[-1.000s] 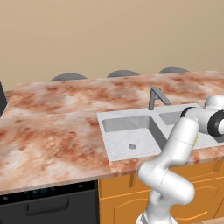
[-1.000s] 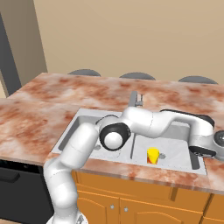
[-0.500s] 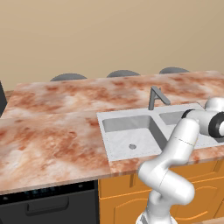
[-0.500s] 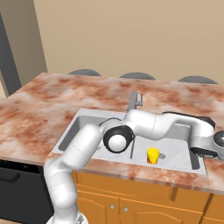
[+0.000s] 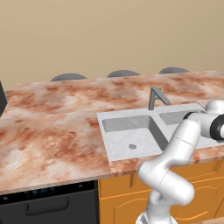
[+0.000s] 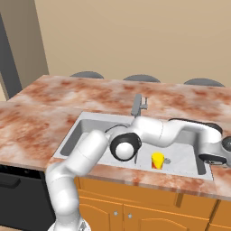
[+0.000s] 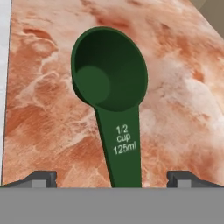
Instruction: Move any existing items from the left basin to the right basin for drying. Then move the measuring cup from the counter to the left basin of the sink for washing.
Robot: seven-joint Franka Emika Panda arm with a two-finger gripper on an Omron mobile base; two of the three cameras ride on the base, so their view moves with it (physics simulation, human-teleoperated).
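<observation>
The measuring cup [image 7: 109,72], dark green with a long straight handle marked 1/2 cup, lies on the marbled counter [image 7: 175,87]. My gripper [image 7: 113,178] hangs open right over the handle's near end. Its fingertips [image 7: 41,177] stand wide apart on either side and touch nothing. The yellow carton [image 6: 157,160] with a red mark stands in the right basin [image 6: 185,155], beside the arm's elbow. The left basin [image 5: 118,140] holds nothing; its drain hole [image 5: 132,146] shows. My arm reaches across the sink to the counter on its right, where the hand [image 6: 212,158] hovers.
The grey faucet [image 5: 155,97] rises behind the divider between the two basins. Dark chair backs [image 6: 142,78] line the counter's far edge. A black appliance front [image 5: 48,205] sits below the counter at the left. Wide counter [image 5: 52,135] spreads left of the sink.
The arm's elbow has shifted slightly over the sink while the hand stays over the counter on the right. The yellow carton has not moved.
</observation>
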